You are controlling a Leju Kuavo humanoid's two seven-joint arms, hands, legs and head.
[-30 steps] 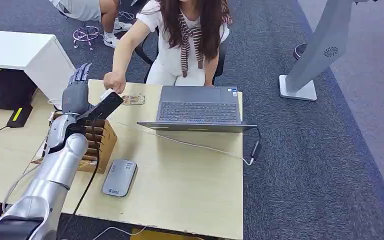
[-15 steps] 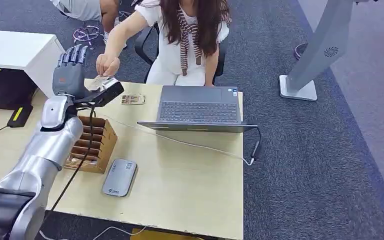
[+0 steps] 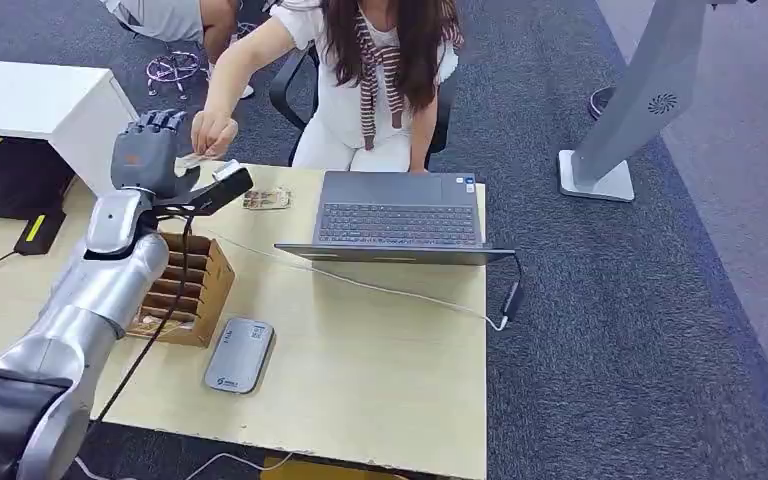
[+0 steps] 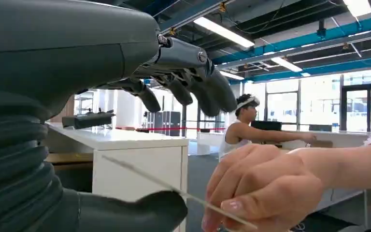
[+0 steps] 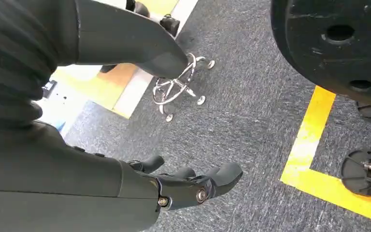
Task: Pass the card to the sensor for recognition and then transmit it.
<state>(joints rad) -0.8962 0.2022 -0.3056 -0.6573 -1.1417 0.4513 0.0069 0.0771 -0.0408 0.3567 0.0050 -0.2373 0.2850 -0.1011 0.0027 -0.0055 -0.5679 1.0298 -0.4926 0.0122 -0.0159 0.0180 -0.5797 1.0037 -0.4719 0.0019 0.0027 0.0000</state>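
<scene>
My left hand (image 3: 148, 160) is raised over the table's far left corner, fingers spread above the thumb. A thin pale card (image 3: 193, 160) sits just beside it, pinched by a person's hand (image 3: 212, 132) reaching across the table. In the left wrist view the card (image 4: 145, 175) shows edge-on, running from my thumb to the person's fingertips (image 4: 232, 212), while my fingers (image 4: 193, 92) stay apart from it. The grey sensor pad (image 3: 239, 355) lies near the table's front edge. My right hand (image 5: 125, 183) hangs over the carpet, holding nothing.
A cardboard card box (image 3: 185, 290) stands under my left forearm. An open laptop (image 3: 397, 215) with a trailing cable sits in front of the seated person. Another card (image 3: 266, 199) lies by the laptop. A white cabinet (image 3: 40, 100) is at left and a grey stand (image 3: 620, 120) at right.
My left hand has turned a little, staying at about the same height. The person's hand shifted a little and now pinches the card, and my fingers have curled forward slightly.
</scene>
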